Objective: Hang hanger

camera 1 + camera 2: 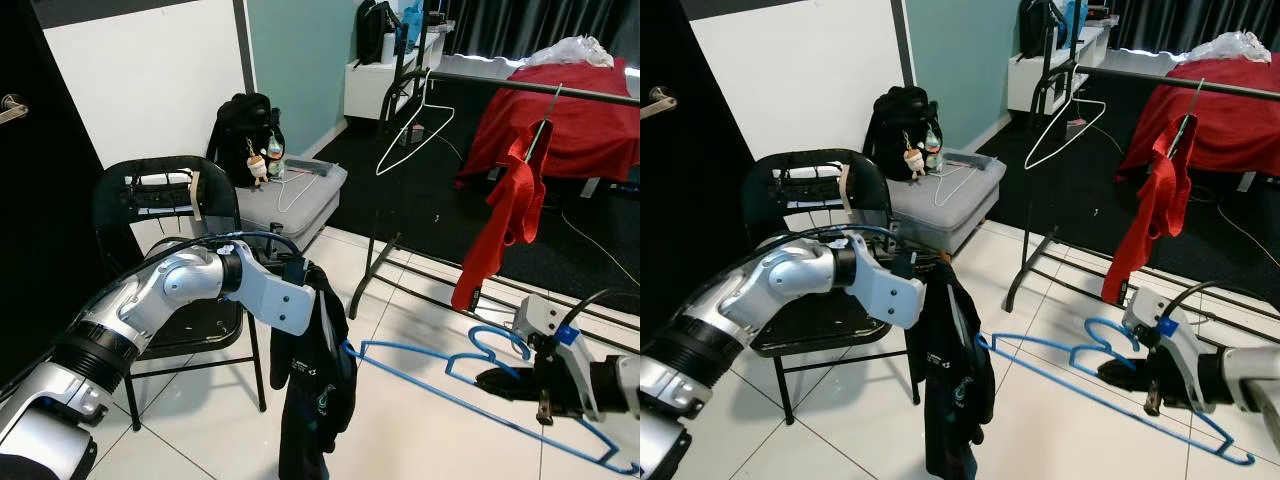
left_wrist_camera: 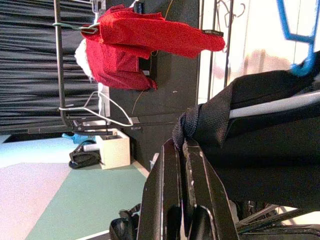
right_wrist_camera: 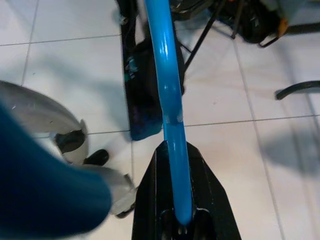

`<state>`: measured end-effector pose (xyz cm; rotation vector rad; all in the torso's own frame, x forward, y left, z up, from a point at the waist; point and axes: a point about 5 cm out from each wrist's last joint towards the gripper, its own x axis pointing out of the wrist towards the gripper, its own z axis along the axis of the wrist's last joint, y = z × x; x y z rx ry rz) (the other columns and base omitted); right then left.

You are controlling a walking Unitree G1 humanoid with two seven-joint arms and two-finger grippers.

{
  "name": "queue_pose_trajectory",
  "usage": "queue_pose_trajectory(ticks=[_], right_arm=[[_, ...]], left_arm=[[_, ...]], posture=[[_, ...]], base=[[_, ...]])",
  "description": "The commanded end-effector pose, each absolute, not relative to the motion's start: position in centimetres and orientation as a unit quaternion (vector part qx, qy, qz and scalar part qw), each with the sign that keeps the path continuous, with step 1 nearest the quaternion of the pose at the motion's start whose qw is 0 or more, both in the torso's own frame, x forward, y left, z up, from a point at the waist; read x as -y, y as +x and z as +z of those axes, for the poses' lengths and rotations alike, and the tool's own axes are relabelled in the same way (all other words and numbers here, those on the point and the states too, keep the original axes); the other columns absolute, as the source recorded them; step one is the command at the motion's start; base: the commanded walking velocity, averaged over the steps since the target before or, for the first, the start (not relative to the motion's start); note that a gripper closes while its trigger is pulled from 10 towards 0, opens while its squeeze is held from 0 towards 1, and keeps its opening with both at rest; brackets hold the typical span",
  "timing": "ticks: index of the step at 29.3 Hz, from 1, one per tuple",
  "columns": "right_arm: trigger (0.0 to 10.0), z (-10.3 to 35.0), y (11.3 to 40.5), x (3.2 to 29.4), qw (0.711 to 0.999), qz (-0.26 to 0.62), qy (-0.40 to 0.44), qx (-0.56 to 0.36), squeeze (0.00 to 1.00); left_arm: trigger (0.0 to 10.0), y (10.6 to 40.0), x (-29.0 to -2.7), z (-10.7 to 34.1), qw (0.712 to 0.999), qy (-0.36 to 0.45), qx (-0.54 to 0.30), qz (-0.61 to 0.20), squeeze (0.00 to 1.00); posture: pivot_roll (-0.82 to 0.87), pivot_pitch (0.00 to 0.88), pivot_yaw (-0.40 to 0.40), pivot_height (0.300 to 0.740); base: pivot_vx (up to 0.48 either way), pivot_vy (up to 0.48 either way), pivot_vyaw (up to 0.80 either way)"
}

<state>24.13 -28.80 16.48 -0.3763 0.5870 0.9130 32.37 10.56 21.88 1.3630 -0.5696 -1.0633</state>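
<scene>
Clamped on the blue hanger (image 1: 470, 385), the right gripper (image 1: 505, 381) holds it low over the tiled floor (image 1: 1060, 430), in front of the clothes rack (image 1: 395, 150). Its far tip touches a black garment (image 1: 315, 385), pinched at the collar by the left gripper (image 2: 181, 150). Behind stands a black chair (image 1: 165, 215).

Counted 4 hangers: one blue plastic hanger (image 1: 480, 385), two white wire hangers (image 1: 412, 130) (image 1: 290, 185), one hanger holding the red garment. 2 garments: one black (image 1: 315, 385), one red (image 1: 505, 215). 1 black folding chair (image 1: 165, 215).
</scene>
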Motion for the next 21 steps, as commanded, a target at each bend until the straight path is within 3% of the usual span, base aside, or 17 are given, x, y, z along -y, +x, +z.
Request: queue_pose_trajectory(ticks=[1,11,21], right_arm=[[10.0,16.8,24.4,28.7,0.845,0.430,-0.176,-0.263,0.00],[10.0,15.4,24.8,26.2,0.824,0.476,-0.167,-0.259,0.00],[10.0,15.2,25.0,25.7,0.815,0.489,-0.168,-0.261,0.00]], left_arm=[[10.0,32.2,-10.2,22.2,0.609,0.590,0.255,-0.465,0.00],[10.0,31.9,-9.4,21.8,0.606,0.580,0.263,-0.477,0.00],[10.0,31.8,-9.2,21.8,0.602,0.580,0.266,-0.480,0.00]], posture=[[-0.14,0.000,0.030,0.740],[-0.14,0.000,0.025,0.740],[-0.14,0.000,0.028,0.740]], base=[[0.000,0.000,0.00],[0.000,0.000,0.00],[0.000,0.000,0.00]])
